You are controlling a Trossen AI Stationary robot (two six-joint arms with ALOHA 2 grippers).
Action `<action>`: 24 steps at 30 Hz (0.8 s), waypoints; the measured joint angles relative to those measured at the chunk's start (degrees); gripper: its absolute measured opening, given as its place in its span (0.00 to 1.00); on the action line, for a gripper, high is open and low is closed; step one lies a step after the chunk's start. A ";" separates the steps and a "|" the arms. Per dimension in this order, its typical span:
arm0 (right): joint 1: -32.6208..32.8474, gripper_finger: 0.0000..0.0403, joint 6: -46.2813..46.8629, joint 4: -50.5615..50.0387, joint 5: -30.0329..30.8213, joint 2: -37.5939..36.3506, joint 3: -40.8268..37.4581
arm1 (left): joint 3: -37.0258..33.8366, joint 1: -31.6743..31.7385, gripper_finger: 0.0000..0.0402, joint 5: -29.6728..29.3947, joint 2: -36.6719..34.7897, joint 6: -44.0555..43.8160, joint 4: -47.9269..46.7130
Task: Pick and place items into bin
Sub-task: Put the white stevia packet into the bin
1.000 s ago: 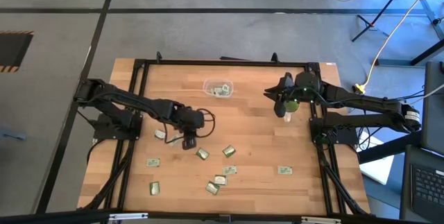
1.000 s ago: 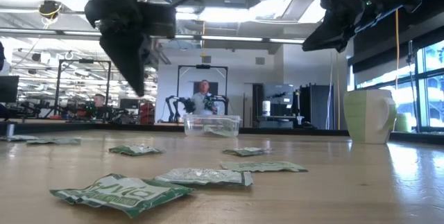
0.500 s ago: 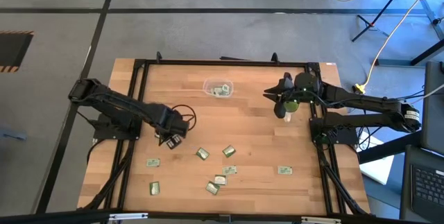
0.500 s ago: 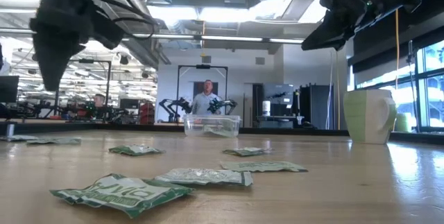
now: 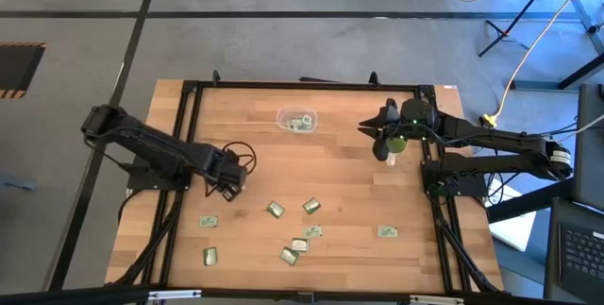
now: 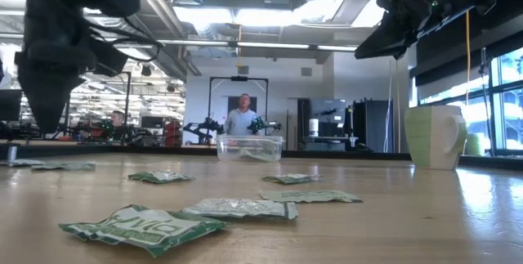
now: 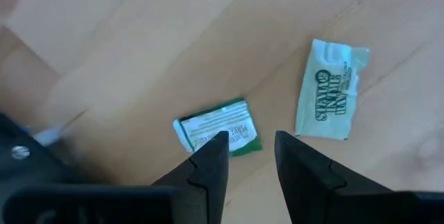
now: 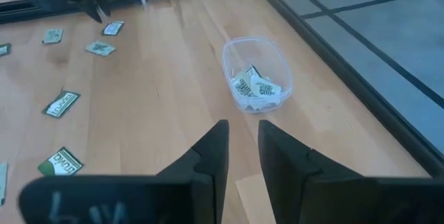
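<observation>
packets lie nearest in the low view, scattered loose over the wooden table; eight or so show from above, so most of the picking is left. further in, the left gripper hangs over two of them, a green packet just past its fingertips and a white packet beside it, its fingers parted with nothing between them. a second ago this arm stood nearer the table's middle; it has since swung out toward the left edge. beyond, the right gripper waits above the green cup, fingers slightly apart and empty, unmoved. farthest, the clear bin near the far edge holds a few packets already.
</observation>
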 joint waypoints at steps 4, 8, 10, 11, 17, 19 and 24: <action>0.02 0.21 0.25 0.28 0.00 0.00 0.00 | -3.55 0.00 0.28 -0.25 -1.97 -2.47 1.08; 0.00 0.21 0.51 0.26 0.00 0.00 0.00 | -6.21 0.00 0.28 1.82 -2.05 -3.47 1.08; 0.00 0.21 0.97 0.23 0.00 0.00 0.00 | -6.86 -0.13 0.28 2.29 -2.05 -3.49 1.04; 0.00 0.21 1.61 0.24 0.00 0.00 0.00 | -6.91 -0.23 0.28 2.42 -2.06 -3.30 1.05; 0.02 0.21 3.48 0.22 0.02 0.00 0.00 | -6.93 -1.34 0.28 2.46 -2.07 -1.50 1.31; 0.02 0.21 4.17 0.22 0.02 0.00 0.00 | -6.95 -1.83 0.28 2.29 -2.05 -1.55 1.35; 0.02 0.21 5.05 0.22 0.02 0.00 0.00 | -6.95 -2.93 0.28 1.72 -2.02 -1.55 1.92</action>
